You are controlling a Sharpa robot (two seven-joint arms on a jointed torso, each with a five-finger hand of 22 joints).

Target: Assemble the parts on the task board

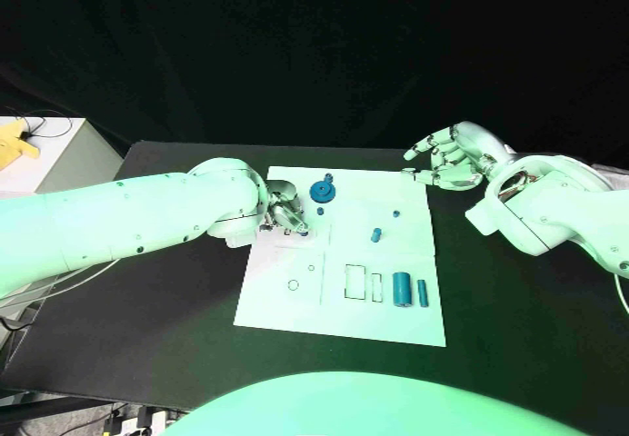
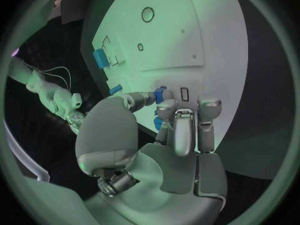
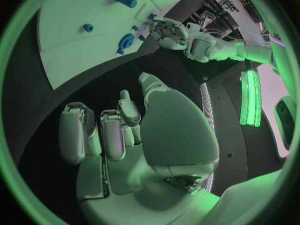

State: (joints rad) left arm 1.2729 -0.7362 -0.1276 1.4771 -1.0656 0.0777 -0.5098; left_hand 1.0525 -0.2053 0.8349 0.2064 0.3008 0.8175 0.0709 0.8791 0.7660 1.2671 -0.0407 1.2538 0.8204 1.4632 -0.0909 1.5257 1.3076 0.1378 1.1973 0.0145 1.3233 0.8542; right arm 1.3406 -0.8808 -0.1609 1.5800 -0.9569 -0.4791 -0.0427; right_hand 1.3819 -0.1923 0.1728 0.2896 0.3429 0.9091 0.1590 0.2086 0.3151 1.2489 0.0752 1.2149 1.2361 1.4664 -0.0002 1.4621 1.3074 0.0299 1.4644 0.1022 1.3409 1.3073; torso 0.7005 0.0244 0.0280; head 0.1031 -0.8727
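White rectangular task board [image 1: 344, 300] lies in the middle of the head view on a black table [image 1: 144, 336], running from upper centre down toward the lower right. Several small blue parts sit on it. A blue gear-shaped part [image 1: 323, 191] stands near the board's upper left corner. A small blue peg [image 1: 376, 235] stands near the board's centre. Two blue cylinders lie side by side in the lower right part of the board, a thick one [image 1: 403, 290] and a thin one [image 1: 422, 292] just beside it. Rectangular outlines [image 1: 355, 281] are marked just left of them.

From the left edge of the frame comes the white left arm; its silver left hand [image 1: 284, 216] hovers over the board's upper left edge, just below the gear, fingers curled down toward the board. The left wrist view shows blue pieces at its fingertips [image 2: 164, 96], but I cannot tell whether it grips one.

At the upper right, the silver right hand [image 1: 448, 156] hovers off the board's upper right corner, fingers loosely apart, holding nothing.
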